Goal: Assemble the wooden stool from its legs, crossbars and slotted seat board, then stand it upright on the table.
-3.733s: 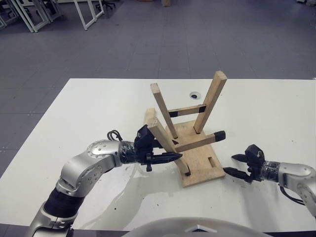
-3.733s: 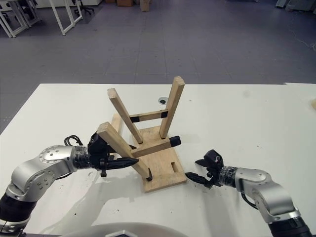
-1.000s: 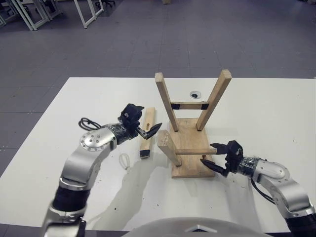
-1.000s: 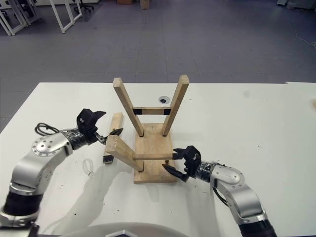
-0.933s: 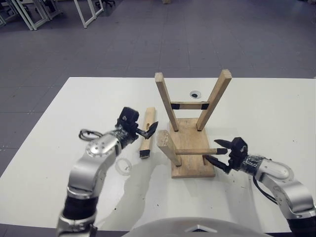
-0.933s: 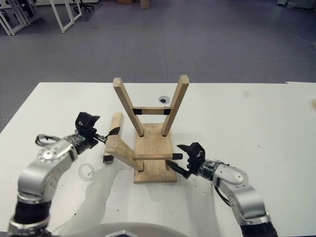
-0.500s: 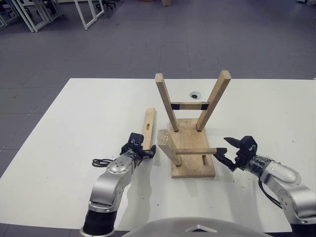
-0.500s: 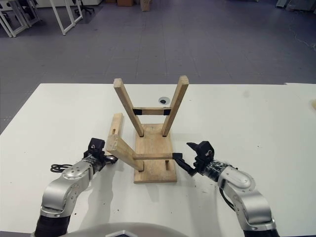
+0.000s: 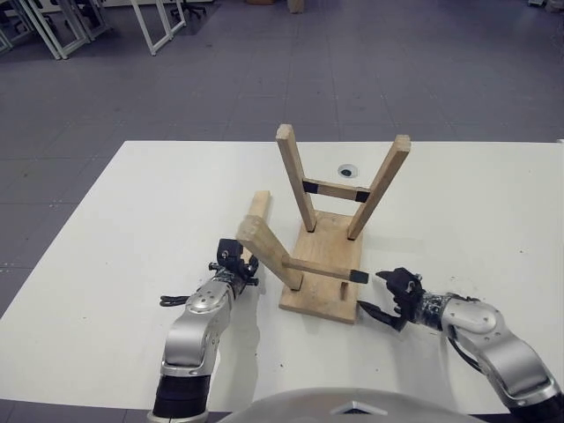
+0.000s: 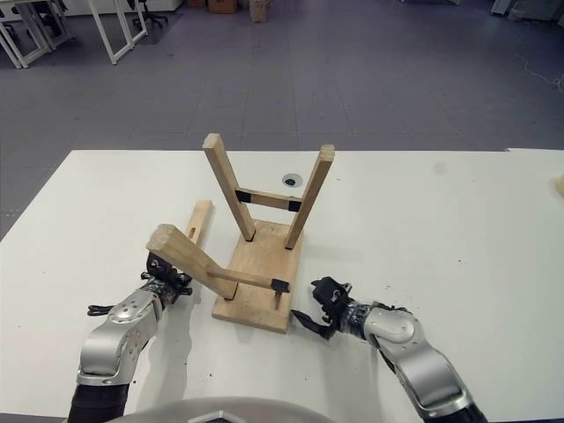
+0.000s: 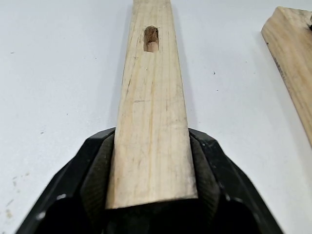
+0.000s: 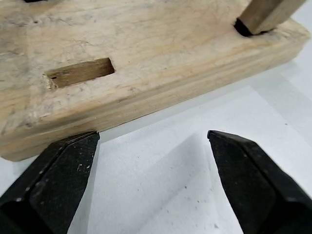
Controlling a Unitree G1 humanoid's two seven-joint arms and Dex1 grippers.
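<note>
Two shifts: left tool (image 10: 167,278) now clamped on near end of loose leg (image 10: 198,218), lying on surface (image 10: 458,220) left of seat (image 10: 260,291); right tool (image 10: 310,304), spread open, now beside skewed seat's near edge. Leg probably ready for fitting.

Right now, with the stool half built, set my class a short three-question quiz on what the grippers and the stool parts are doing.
1. True or false: the left gripper is shut on the loose leg.
2. How many legs rise from the seat board? A) one B) three C) four
3. Fill in: the right gripper, beside the seat board's near corner, is ___.
Key: 1 true; 2 B; 3 open.
</note>
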